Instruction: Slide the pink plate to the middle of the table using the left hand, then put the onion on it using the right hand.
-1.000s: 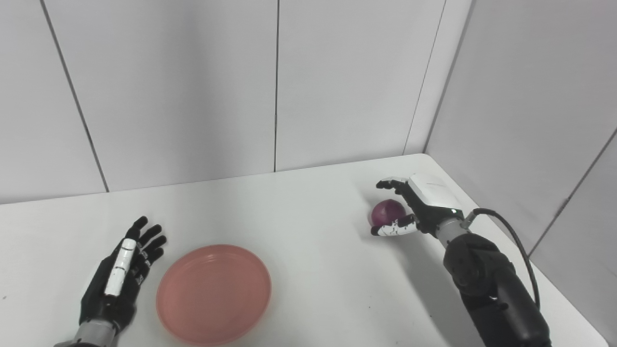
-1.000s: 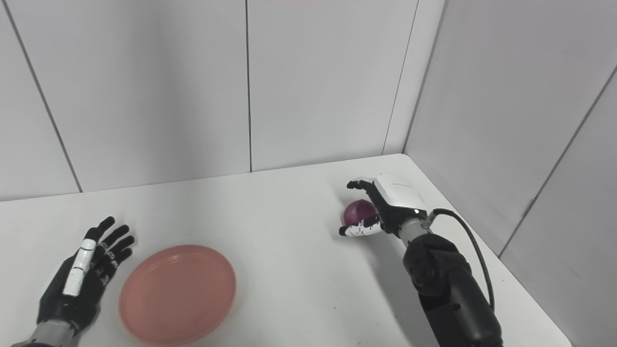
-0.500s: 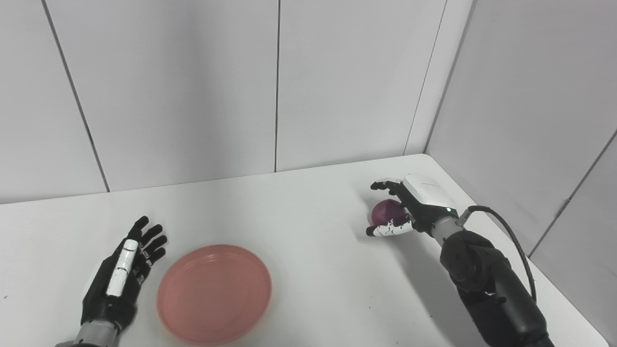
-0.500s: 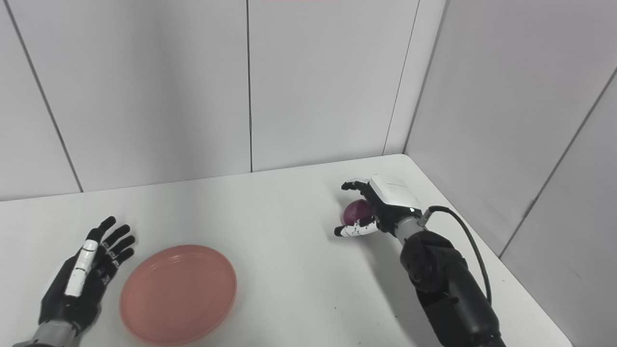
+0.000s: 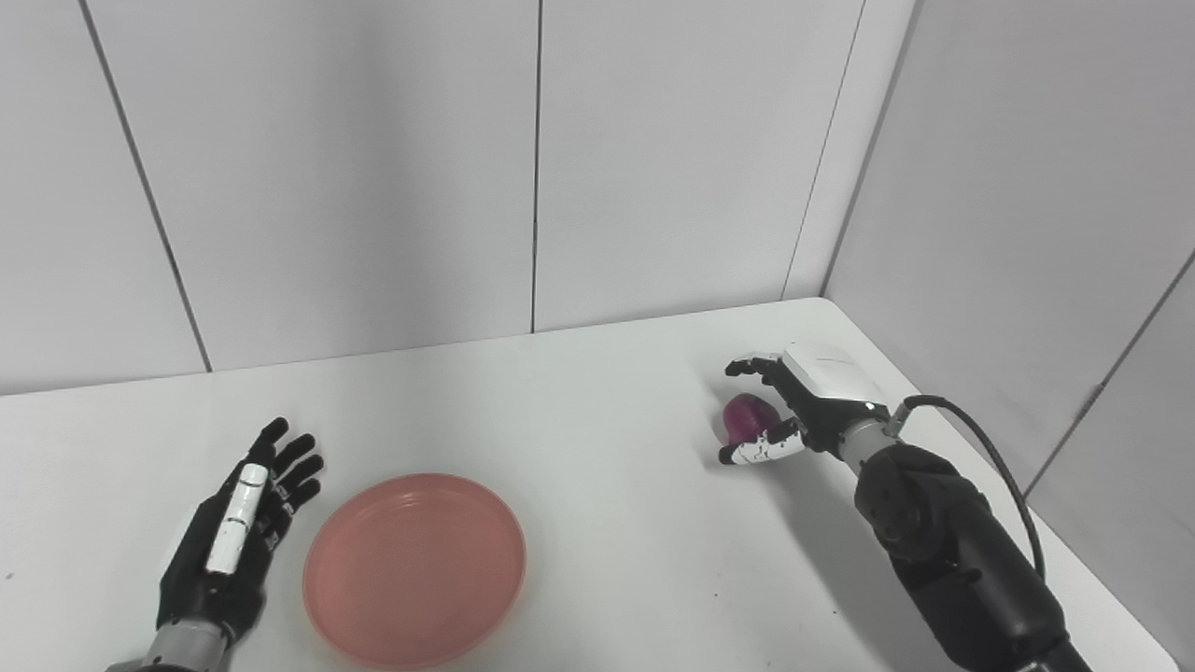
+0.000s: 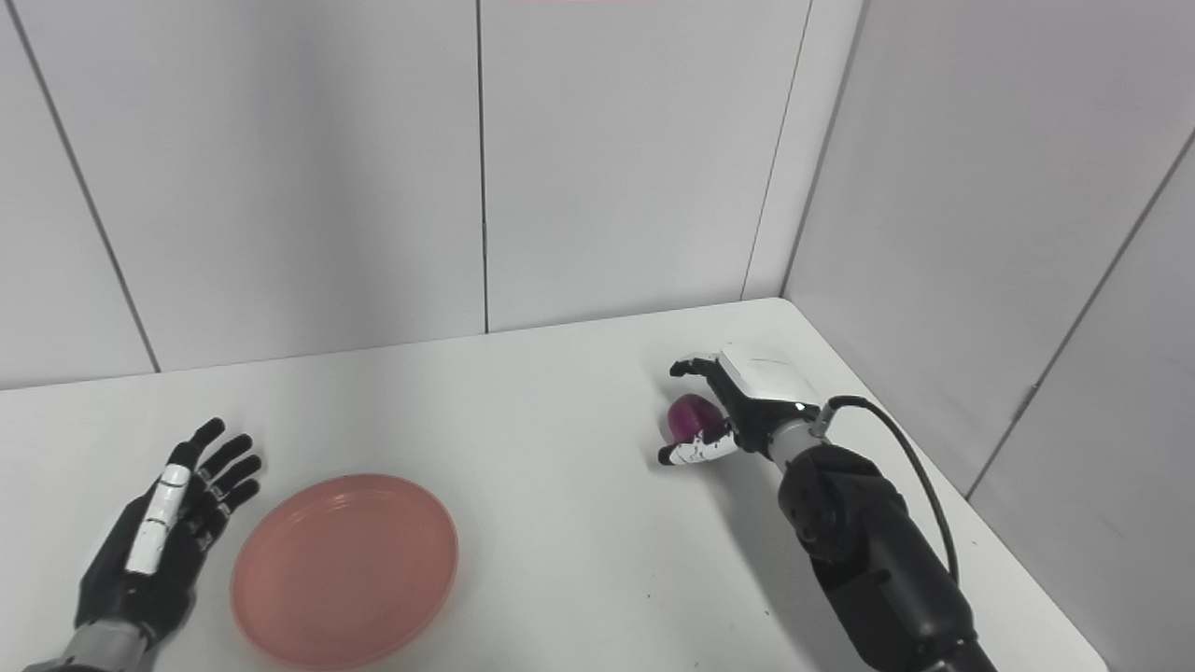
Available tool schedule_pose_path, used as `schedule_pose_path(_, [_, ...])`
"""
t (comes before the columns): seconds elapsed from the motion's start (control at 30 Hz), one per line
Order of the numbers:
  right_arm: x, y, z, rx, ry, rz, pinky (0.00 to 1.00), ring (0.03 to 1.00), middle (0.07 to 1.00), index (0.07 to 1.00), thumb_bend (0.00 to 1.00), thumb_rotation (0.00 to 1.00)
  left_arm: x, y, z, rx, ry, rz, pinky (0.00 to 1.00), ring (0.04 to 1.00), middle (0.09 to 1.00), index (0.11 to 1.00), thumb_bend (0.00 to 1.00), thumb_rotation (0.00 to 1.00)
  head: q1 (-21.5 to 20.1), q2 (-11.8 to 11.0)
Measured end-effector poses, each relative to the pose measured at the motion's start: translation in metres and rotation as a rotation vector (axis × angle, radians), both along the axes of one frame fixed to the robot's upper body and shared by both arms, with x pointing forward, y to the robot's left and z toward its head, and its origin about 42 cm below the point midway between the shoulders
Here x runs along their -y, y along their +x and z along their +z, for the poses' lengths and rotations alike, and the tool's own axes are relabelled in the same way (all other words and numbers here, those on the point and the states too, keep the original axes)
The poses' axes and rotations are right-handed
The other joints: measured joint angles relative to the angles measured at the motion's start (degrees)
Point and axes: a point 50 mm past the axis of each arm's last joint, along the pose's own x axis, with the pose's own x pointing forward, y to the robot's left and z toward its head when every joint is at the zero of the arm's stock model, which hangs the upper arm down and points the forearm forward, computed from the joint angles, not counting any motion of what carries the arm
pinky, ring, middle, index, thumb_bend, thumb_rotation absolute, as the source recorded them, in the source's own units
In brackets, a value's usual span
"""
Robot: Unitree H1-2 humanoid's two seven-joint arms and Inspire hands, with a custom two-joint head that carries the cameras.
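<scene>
Bright, even, diffuse overhead light. No glare on table [image 5: 597,439]. Soft grey shadow under right arm [image 5: 962,551], spilling toward 7 o'clock. Faint shadow rims pink plate [image 5: 414,569] at 6 o'clock. Focus sharp throughout; wall panel seams lean slightly at edges.

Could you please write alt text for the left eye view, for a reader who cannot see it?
The right robot hand curls around a purple onion near the far right corner of a white table. The left robot hand rests open beside a pink plate at the near left.
</scene>
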Motion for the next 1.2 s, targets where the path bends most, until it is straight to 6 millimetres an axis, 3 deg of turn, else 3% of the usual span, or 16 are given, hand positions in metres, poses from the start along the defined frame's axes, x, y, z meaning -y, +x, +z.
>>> schedule_pose_path(0.5, [0.002,0.001,-0.006,-0.063,0.015,-0.030,0.64,0.828,0.873,0.818,1.00,0.38,0.000,0.000,0.000,0.000,-0.001,-0.001,0.90,0.878,0.884,0.907,0.65,0.74,-0.09,0.17])
schedule_pose_path(1.2, [0.004,0.000,-0.014,-0.111,0.057,-0.035,0.63,0.800,0.833,0.810,0.99,0.36,-0.001,0.000,0.000,0.001,0.003,-0.008,0.91,0.892,0.894,0.914,0.64,0.75,0.00,0.53])
